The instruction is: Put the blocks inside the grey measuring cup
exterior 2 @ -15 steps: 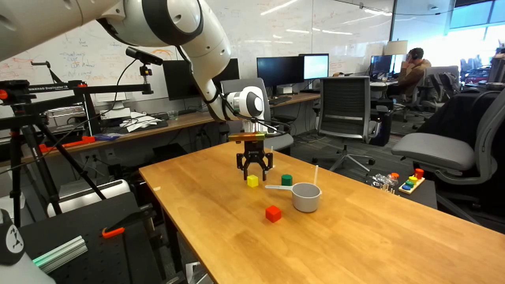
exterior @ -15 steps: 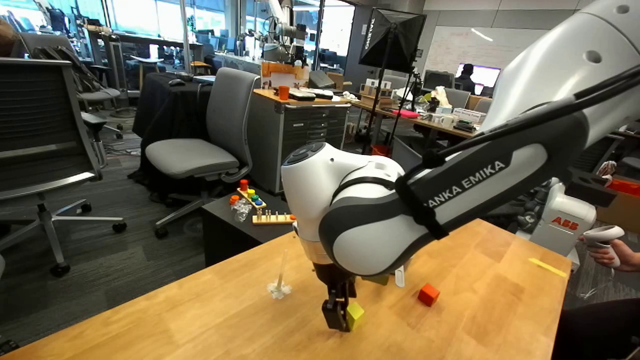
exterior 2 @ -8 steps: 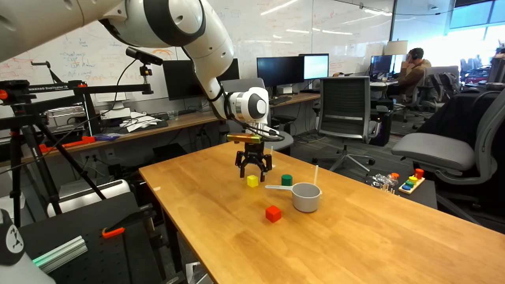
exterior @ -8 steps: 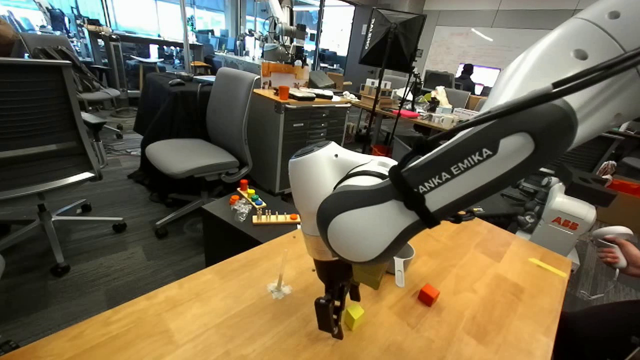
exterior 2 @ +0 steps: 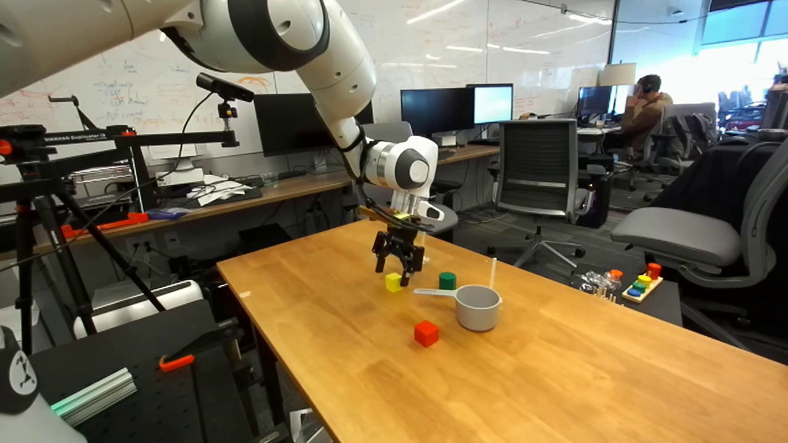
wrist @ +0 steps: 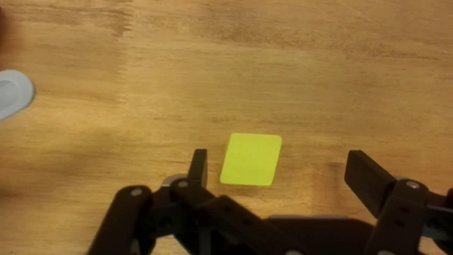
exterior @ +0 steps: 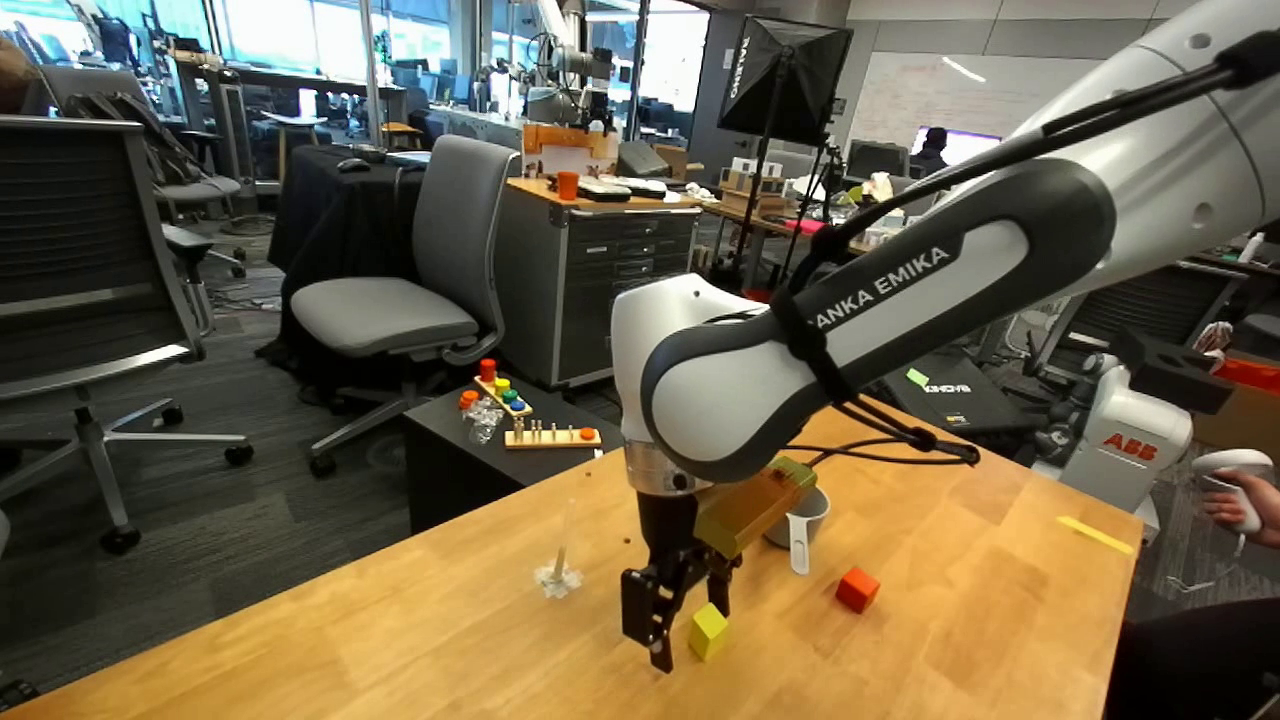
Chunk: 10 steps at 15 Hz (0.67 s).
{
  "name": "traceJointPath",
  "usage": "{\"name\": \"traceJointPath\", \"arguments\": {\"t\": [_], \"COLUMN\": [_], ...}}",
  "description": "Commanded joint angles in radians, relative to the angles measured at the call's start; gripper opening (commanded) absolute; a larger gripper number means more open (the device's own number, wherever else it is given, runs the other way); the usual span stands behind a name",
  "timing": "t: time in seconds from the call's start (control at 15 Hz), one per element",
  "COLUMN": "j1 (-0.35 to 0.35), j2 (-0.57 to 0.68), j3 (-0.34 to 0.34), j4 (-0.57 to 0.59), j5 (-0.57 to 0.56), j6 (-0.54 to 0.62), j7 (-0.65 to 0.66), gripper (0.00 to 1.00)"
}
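Observation:
My gripper is open and empty, pointing down just above the table. It also shows in an exterior view and the wrist view. The yellow block lies between the spread fingers, nearer the left finger in the wrist view, with gaps on both sides; it shows in both exterior views. The red block stands apart on the table. The green block is beside the cup's handle, hidden in the exterior view where that handle points forward. The grey measuring cup stands upright.
A thin clear stick stands upright on the table in a taped base. Another stick shows behind the cup. A low black side table holds peg toys. A person's hand with a controller is beside the table.
My gripper has turned about its vertical axis, so its fingers now stand on opposite sides of the yellow block. The arm has shifted slightly. The blocks and the cup have not moved.

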Motion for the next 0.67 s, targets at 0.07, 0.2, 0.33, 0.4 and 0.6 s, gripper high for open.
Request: {"name": "traceJointPath", "arguments": {"t": [0.07, 0.2, 0.33, 0.4, 0.6], "j1": [-0.015, -0.019, -0.027, -0.031, -0.042], "j2": [-0.013, -0.017, -0.016, -0.018, -0.020], "j3": [0.002, -0.001, -0.002, -0.003, -0.004], "j4": [-0.017, -0.026, -0.027, -0.029, -0.027], "j5": [0.042, 0.043, 0.049, 0.051, 0.057], "j6": [0.028, 0.029, 0.025, 0.024, 0.019], "j7": [0.038, 0.048, 0.056, 0.060, 0.068], "gripper": [0.68, 0.51, 0.35, 0.27, 0.08]}}
